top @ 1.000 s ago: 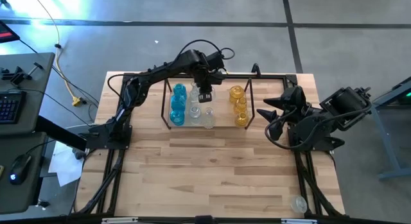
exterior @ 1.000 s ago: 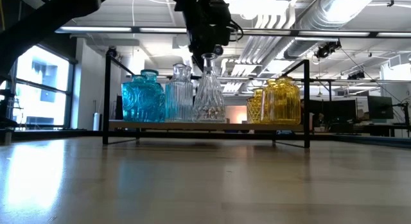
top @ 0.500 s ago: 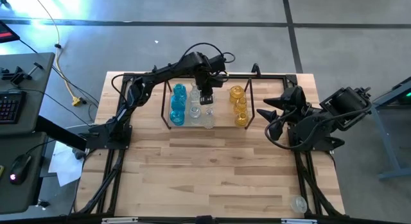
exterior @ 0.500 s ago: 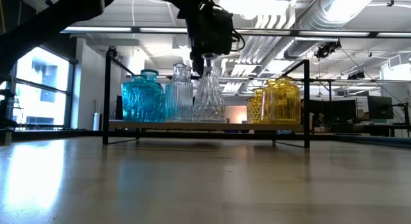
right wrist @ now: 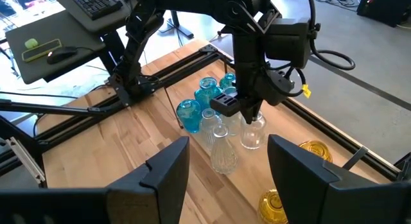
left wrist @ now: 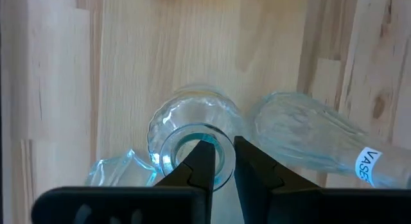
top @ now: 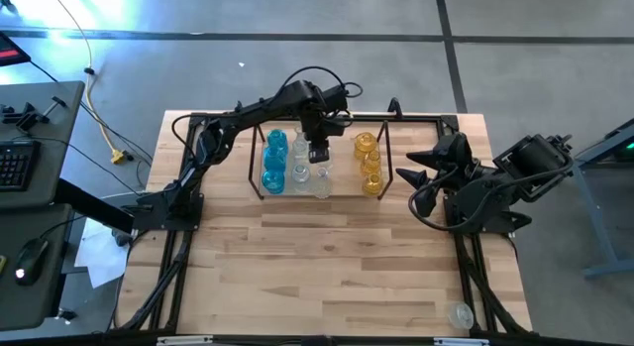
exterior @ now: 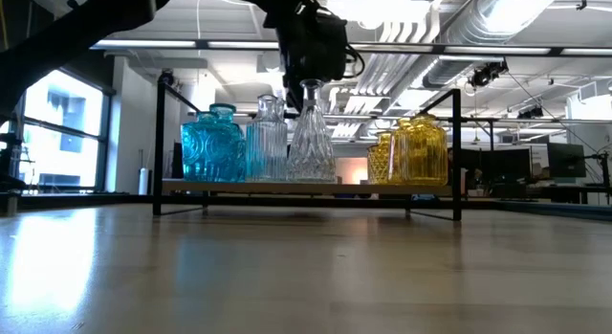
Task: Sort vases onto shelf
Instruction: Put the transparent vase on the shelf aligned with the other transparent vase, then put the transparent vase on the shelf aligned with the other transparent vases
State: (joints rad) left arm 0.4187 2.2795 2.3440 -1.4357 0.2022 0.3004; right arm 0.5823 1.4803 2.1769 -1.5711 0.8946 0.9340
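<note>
My left gripper [top: 318, 148] [left wrist: 225, 153] hangs over the middle of the shelf [top: 343, 173], shut on a round clear vase [left wrist: 192, 124] [right wrist: 252, 133]. Blue vases [top: 274, 163] [exterior: 210, 143] stand at the shelf's left end and yellow vases [top: 369, 163] [exterior: 416, 150] at its right end. More clear vases [top: 299, 170] stand between them, among them a conical one [exterior: 311, 147] [left wrist: 308, 147] beside the held vase. My right gripper [top: 416, 168] [right wrist: 228, 147] waits open at the table's right side, pointing toward the shelf. My left gripper holds the round clear vase by the rim of its mouth [left wrist: 226, 172], one finger [left wrist: 202, 161] inside the opening and the other [left wrist: 255, 169] outside. The fingers come from above, pointing down. The vase is upright with its base at the shelf floor; whether it rests there I cannot tell.
A small clear glass piece [top: 459, 314] lies at the table's near right corner. The black frame [top: 426, 118] edges the table around the shelf. Bare wood [top: 317, 257] stretches from the shelf to the near edge. A desk with keyboard and mouse [top: 20, 158] stands left of the table.
My left gripper has sunk a little over the shelf's middle and has since kept still, staying shut on the clear vase.
</note>
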